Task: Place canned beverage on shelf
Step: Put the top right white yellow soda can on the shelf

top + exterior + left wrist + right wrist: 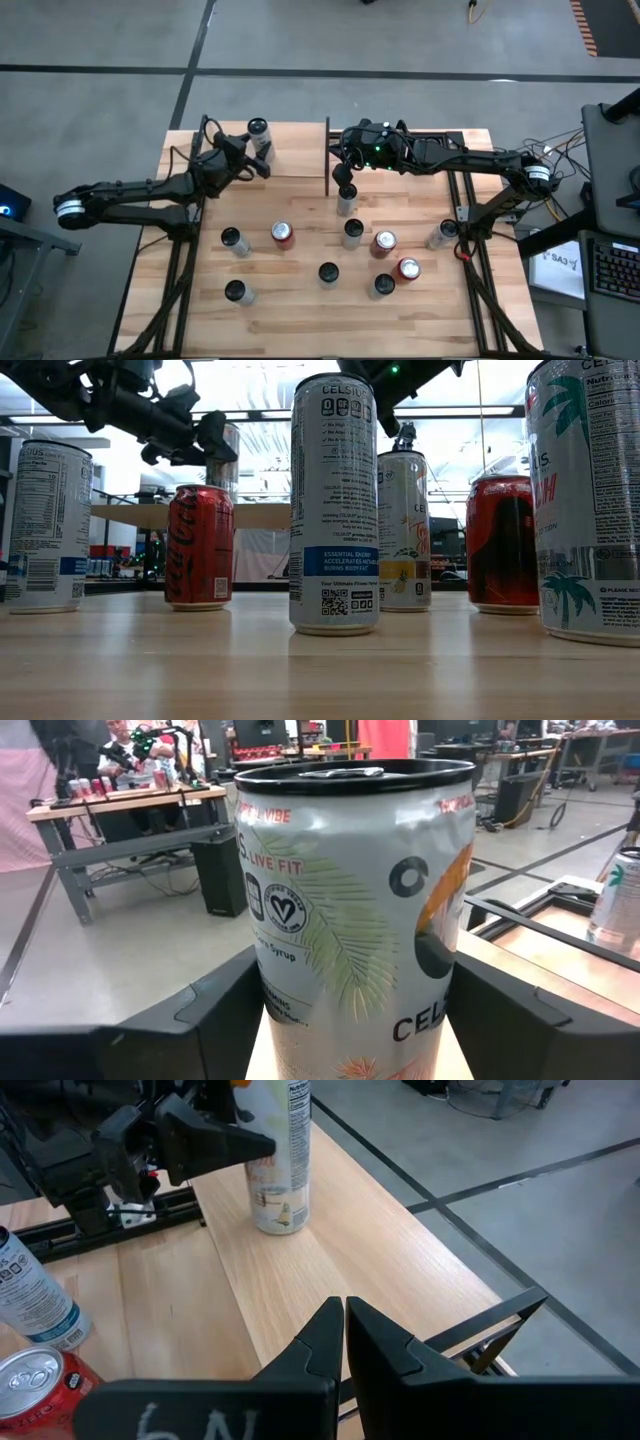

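celsius can [355, 910] reading "live fit", upright on the shelf [290, 160]
left hand [258, 152] spread around it, fingers not clearly touching; right hand [343, 190] pressed together above tabletop [300, 300] cans.

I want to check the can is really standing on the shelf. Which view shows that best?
The right wrist view: the can stands upright on the shelf, with the left gripper beside it. The high view shows its top and some of its side. The left wrist view fills with its label. The low view half hides it.
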Available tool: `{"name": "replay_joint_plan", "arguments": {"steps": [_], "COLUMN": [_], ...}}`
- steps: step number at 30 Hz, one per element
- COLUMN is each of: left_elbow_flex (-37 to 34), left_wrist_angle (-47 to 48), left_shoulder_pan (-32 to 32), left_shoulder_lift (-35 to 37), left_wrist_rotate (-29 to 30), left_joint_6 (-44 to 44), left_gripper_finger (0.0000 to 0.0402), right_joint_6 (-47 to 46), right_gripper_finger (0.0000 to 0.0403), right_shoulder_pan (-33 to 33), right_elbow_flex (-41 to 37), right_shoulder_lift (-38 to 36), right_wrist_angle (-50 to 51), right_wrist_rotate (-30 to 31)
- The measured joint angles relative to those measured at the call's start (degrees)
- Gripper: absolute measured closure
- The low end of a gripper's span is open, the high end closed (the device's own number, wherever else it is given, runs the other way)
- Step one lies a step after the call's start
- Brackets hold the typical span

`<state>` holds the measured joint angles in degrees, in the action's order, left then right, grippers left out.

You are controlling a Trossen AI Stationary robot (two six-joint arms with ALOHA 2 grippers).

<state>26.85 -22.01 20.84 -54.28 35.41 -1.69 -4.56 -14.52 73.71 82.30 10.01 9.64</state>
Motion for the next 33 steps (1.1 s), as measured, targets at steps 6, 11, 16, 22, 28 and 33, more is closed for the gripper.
{"name": "replay_joint_plan", "arguments": {"steps": [6,11,16,22,28,33], "left_elbow_flex": [0.0,0.0,0.0,0.0,0.0,0.0], "left_wrist_angle": [0.0,0.1,0.6,4.9,8.0,8.7], "left_shoulder_pan": [0.0,-0.1,-0.1,-0.4,-2.8,-4.8], "left_shoulder_lift": [0.0,1.1,3.1,6.7,10.4,12.6], "left_wrist_rotate": [0.4,0.4,0.4,0.1,0.1,0.1], "left_joint_6": [-0.1,0.0,0.1,-0.7,-0.9,-0.9], "left_gripper_finger": [0.0098,0.0089,0.0089,0.0088,0.0088,0.0088], "right_joint_6": [0.0,0.0,0.0,0.0,0.0,0.0], "right_gripper_finger": [0.0394,0.0394,0.0394,0.0394,0.0394,0.0394], "right_shoulder_pan": [0.0,0.0,0.0,0.0,0.0,0.0], "right_elbow_flex": [0.0,0.0,0.0,0.0,0.0,0.0], "right_shoulder_lift": [0.0,0.0,0.0,0.0,0.0,0.0], "right_wrist_angle": [0.0,0.0,0.0,0.0,0.0,0.0], "right_wrist_rotate": [0.0,0.0,0.0,0.0,0.0,0.0]}}
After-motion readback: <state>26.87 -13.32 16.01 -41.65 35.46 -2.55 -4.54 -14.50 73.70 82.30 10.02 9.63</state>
